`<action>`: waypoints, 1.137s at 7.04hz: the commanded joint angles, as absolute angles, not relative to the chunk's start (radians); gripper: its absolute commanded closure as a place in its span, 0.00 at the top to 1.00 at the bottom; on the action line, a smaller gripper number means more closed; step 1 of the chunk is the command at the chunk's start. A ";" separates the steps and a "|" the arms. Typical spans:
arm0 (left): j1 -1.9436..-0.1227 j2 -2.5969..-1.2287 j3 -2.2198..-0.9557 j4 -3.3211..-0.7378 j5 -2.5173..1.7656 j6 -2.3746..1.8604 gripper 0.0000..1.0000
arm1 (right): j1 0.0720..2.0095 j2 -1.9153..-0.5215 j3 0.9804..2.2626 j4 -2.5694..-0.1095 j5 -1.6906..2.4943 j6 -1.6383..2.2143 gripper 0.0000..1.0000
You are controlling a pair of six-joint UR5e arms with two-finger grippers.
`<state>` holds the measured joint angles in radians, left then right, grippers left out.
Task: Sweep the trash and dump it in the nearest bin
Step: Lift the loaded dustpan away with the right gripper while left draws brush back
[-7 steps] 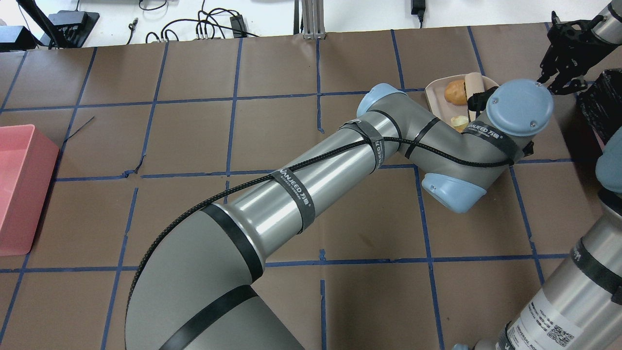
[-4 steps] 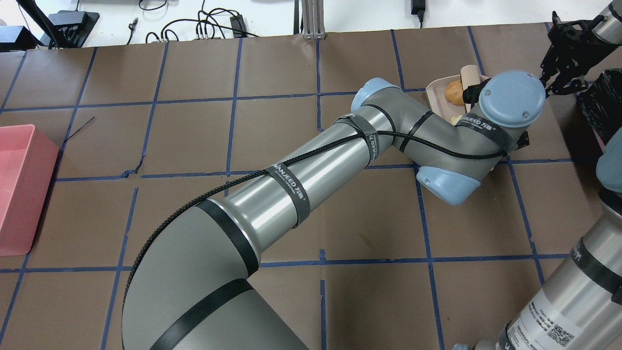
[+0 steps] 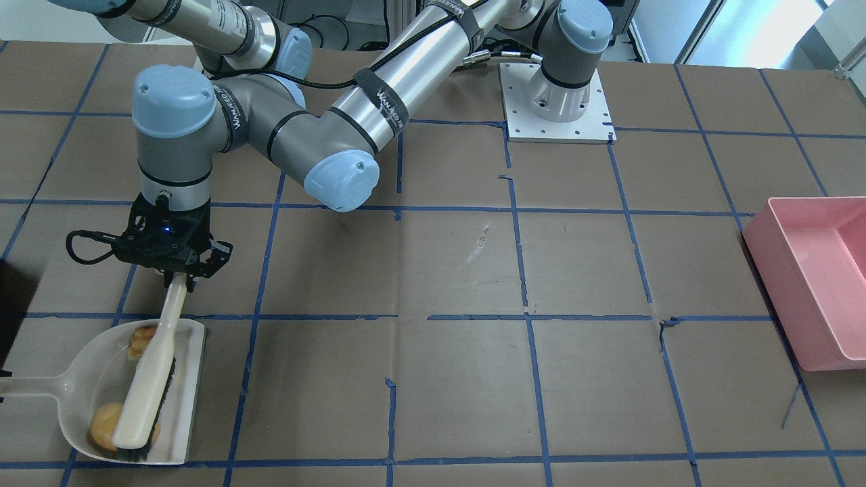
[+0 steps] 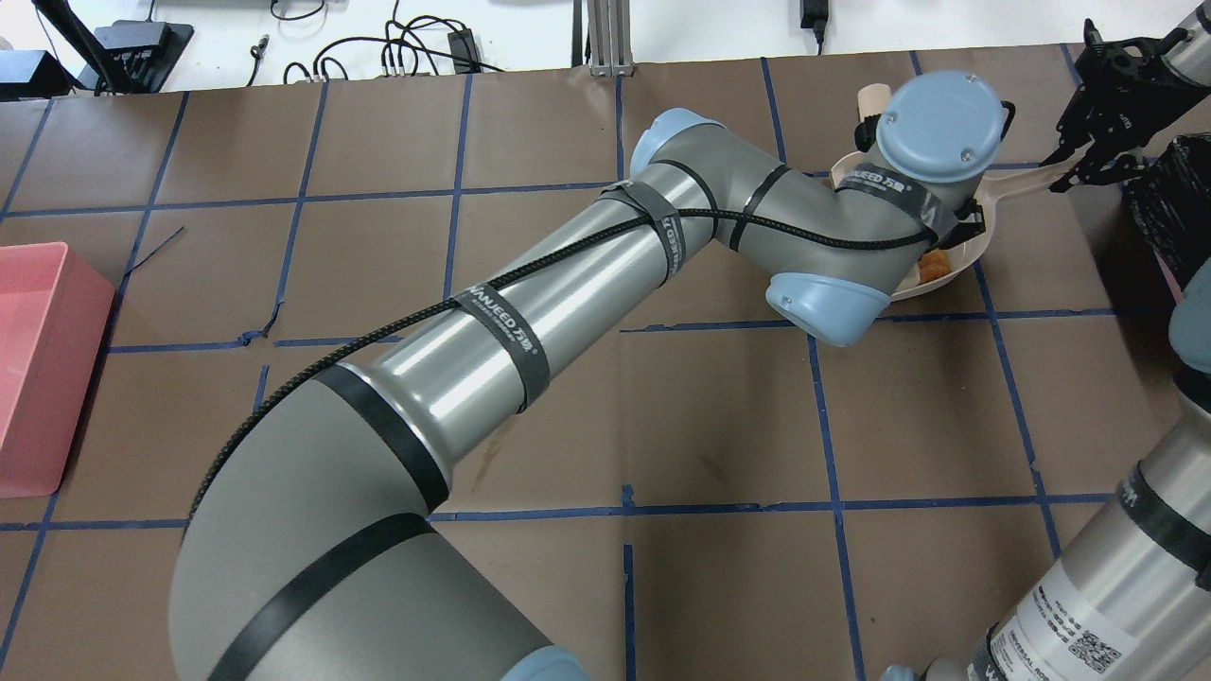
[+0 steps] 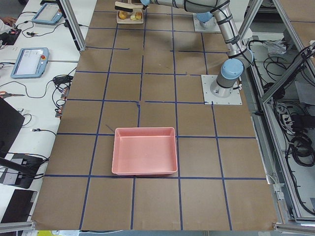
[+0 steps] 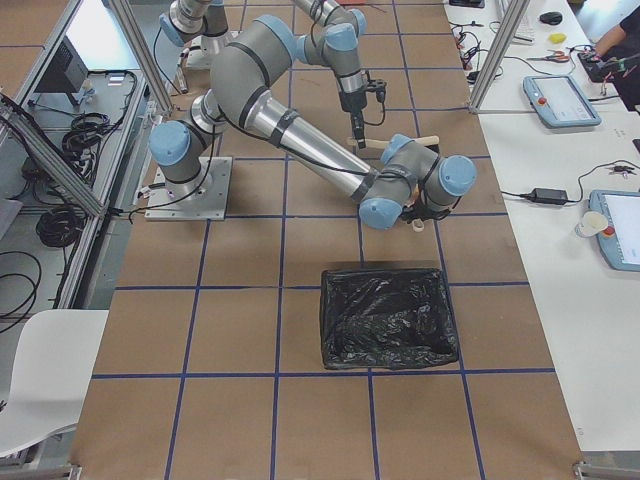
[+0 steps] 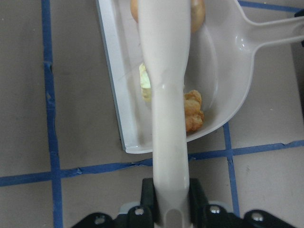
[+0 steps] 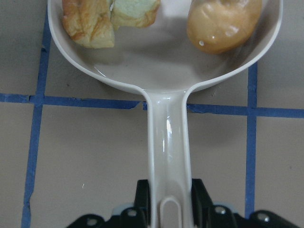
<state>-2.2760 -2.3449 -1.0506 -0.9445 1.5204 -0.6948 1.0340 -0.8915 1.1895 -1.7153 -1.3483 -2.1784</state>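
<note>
Dustpan (image 3: 98,372), cream plastic, sits at the robot's right end of the brown table (image 3: 440,270) with its blue tape grid. All three trash bits are inside it: round golden lump (image 8: 223,23), toasted tan chunk (image 8: 88,21), and paler chunk (image 8: 135,12) touching the tan one. Brush (image 3: 152,372), cream back and dark bristles, lies along the pan with bristles down, its head partly covering the round lump in the front view. Left gripper (image 7: 168,206) is clamped narrow on the brush handle end. Right gripper (image 8: 168,209) is clamped narrow on the dustpan handle end. Black bin (image 6: 388,317), lined with a black bag, stands near the pan toward the table's right end; contents can't be made out. Pink bin (image 3: 785,291), a shallow rectangular tub, stands well apart at the left end. Writing: black straps (image 4: 506,317) on the left arm read WANJEED plus small characters too tiny to read. The white label (image 4: 1050,629) on the right arm looks like UNIVERSAL ROBOTS, with a QR-type code beside it.
</note>
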 commanded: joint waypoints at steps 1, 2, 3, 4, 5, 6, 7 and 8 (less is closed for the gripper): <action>-2.186 -2.257 -1.112 -1.061 1.528 -0.632 0.06 | 0.947 -0.945 1.164 -1.613 -1.333 -2.180 0.00; -2.136 -2.179 -1.234 -1.136 1.529 -0.614 0.05 | 0.909 -0.977 1.151 -1.561 -1.318 -2.180 0.00; -2.090 -2.069 -1.417 -1.128 1.526 -0.547 0.05 | 0.858 -0.985 1.144 -1.524 -1.278 -2.181 0.00; -2.053 -1.949 -1.594 -1.094 1.528 -0.519 0.05 | 0.830 -0.980 1.146 -1.479 -1.231 -2.181 0.00; -2.030 -1.849 -1.746 -1.045 1.528 -0.503 0.05 | 0.825 -0.989 1.144 -1.479 -1.186 -2.181 0.00; -2.022 -1.774 -1.875 -0.996 1.528 -0.485 0.05 | 0.786 -0.995 1.138 -1.477 -1.155 -2.180 0.00; -2.022 -1.706 -1.976 -0.989 1.526 -0.476 0.05 | 0.705 -0.997 1.120 -1.476 -1.129 -2.180 0.00; -2.023 -1.648 -2.064 -0.980 1.525 -0.479 0.05 | 0.618 -0.997 1.083 -1.477 -1.126 -2.180 0.00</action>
